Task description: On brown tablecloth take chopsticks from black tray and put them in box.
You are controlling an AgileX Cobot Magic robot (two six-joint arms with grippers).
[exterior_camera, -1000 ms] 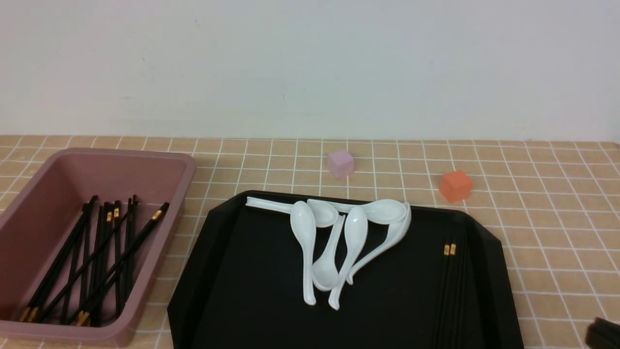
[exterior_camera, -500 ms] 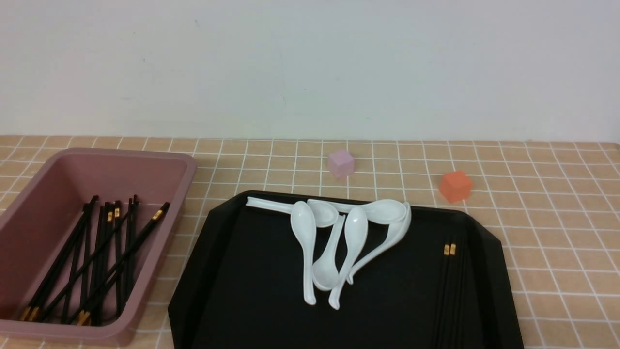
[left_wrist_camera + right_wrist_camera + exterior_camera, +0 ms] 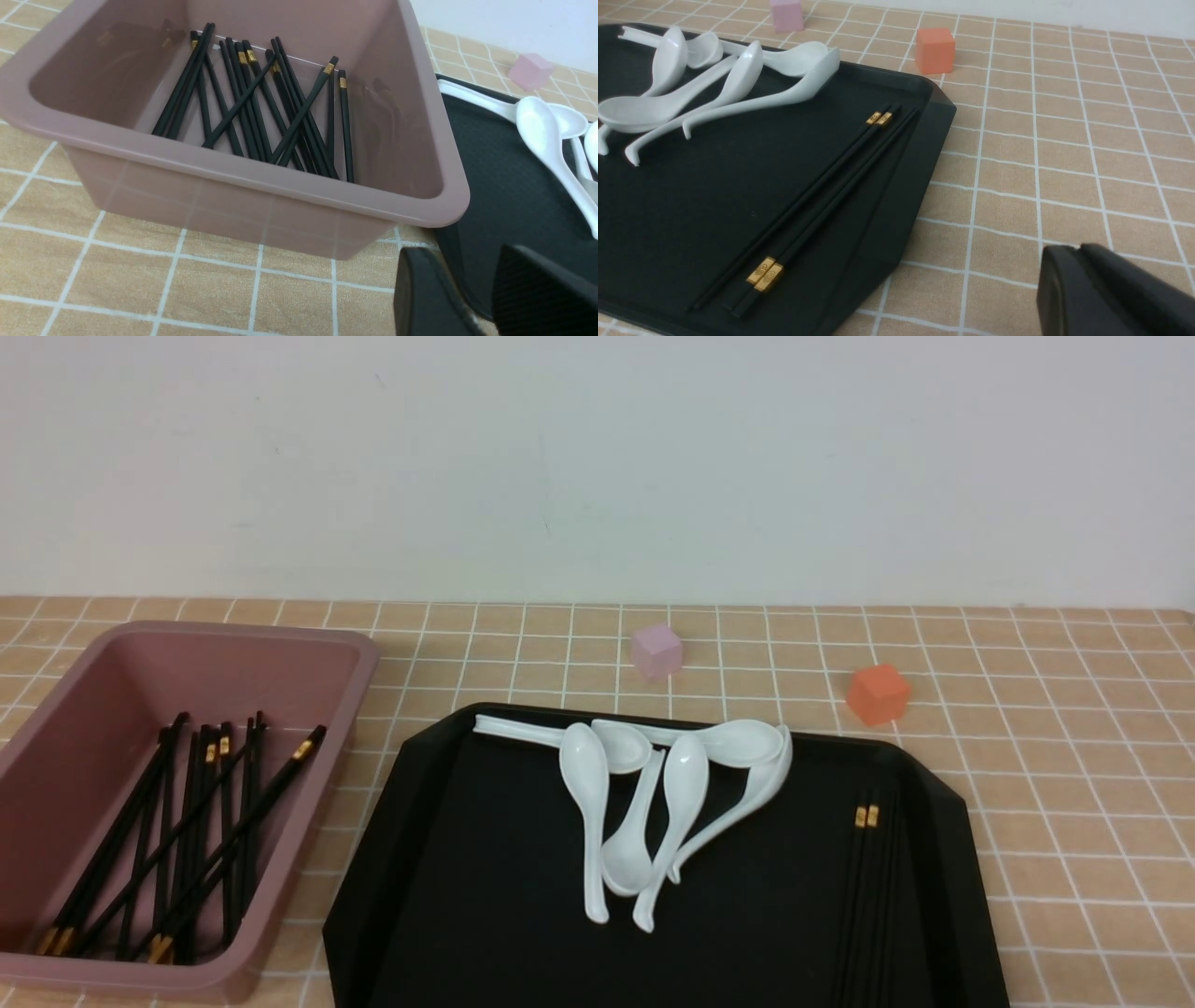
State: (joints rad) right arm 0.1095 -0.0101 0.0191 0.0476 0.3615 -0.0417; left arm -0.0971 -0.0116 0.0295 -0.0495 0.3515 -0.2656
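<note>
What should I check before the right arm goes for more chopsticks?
1. Chopsticks to fetch on the black tray: ok, they lie along its right side.
2. Chopsticks apart from the white spoons: ok.
3. Room in the box: ok, chopsticks cover only part of its floor.
4. Right gripper open for a grasp: not yet, it is nearly closed.
5. Left gripper empty: ok, nothing between its fingers.
</note>
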